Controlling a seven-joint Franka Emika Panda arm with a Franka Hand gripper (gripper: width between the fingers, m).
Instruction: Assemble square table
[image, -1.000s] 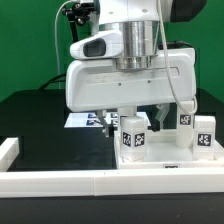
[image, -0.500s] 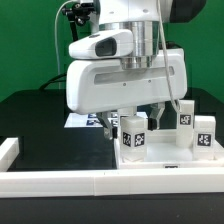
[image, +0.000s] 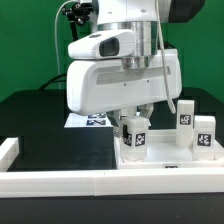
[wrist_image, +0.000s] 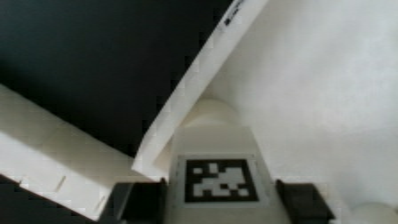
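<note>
The white square table slab (image: 165, 160) lies flat on the black surface at the exterior view's right; it also shows in the wrist view (wrist_image: 329, 70). Four white posts with tags stand on it: two at the left, one behind the other, and two at the right (image: 186, 115) (image: 205, 133). My gripper (image: 133, 120) comes down over the near left post. In the wrist view the gripper (wrist_image: 215, 200) has its fingers (wrist_image: 128, 200) on both sides of that tagged post (wrist_image: 217, 175), closing on it. The wide hand is just above the post's top in the exterior view.
The long white rail (image: 90, 182) edges the black surface at the front, with a raised end at the exterior view's left (image: 8, 150); it also shows in the wrist view (wrist_image: 54, 160). The marker board (image: 88, 121) lies behind the slab, partly hidden by the hand.
The hand has turned about its upright axis while staying over the near left post. The slab and the other posts have not moved.
</note>
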